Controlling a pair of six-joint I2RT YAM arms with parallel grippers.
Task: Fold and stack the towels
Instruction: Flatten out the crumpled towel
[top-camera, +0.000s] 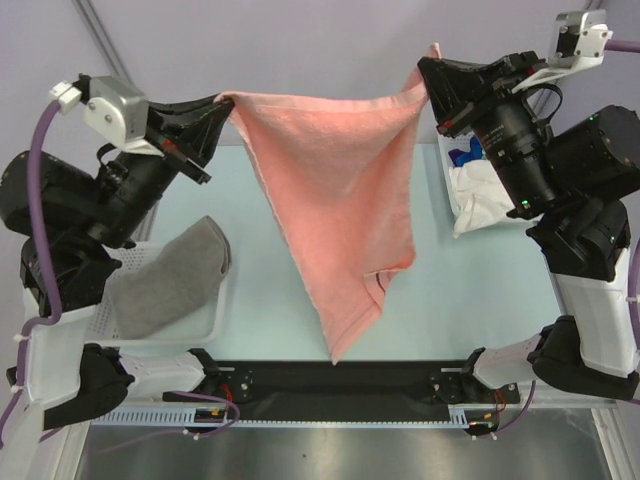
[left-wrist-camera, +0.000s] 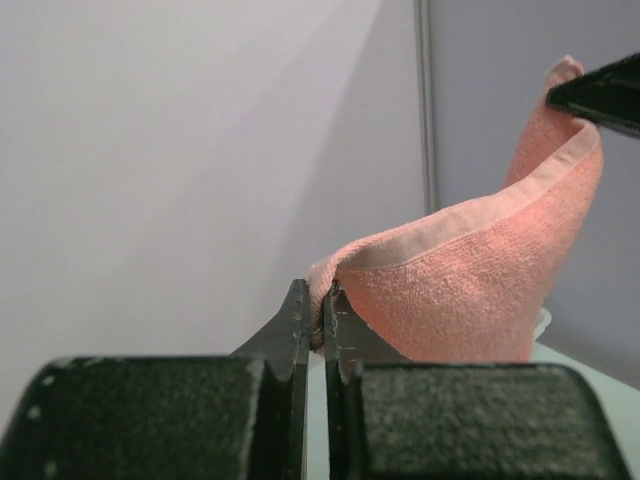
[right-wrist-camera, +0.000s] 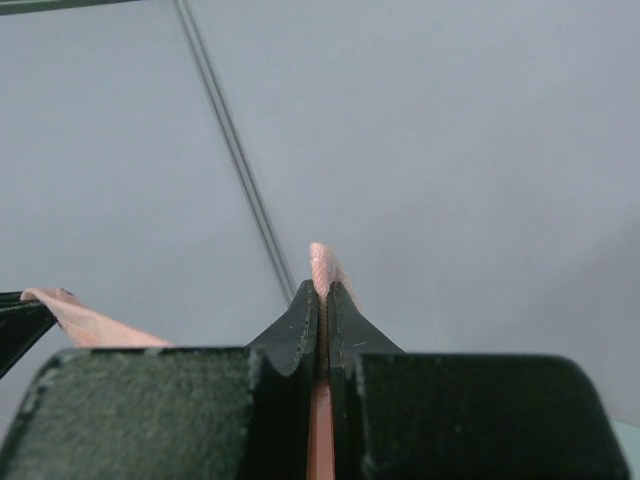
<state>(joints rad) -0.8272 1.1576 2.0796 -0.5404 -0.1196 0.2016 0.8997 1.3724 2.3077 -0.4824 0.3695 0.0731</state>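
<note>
Salmon terry towel (top-camera: 335, 190) hangs slack over the counter (top-camera: 470, 290), left hand (top-camera: 226, 104) and right hand (top-camera: 426, 82) each pinching a top corner. We judge it light, limp and grippy: hold the hemmed corners, since mid-cloth just droops.

I count four towels: one pink towel (top-camera: 330, 190), one grey towel (top-camera: 170, 275) at eight o'clock, one white towel (top-camera: 490, 205) and one blue towel (top-camera: 465, 155) at two o'clock. Two hands noted, left hand (top-camera: 228, 105) and right hand (top-camera: 425, 80). Two baskets (top-camera: 133, 260) confirmed, one desk (top-camera: 470, 290).
</note>
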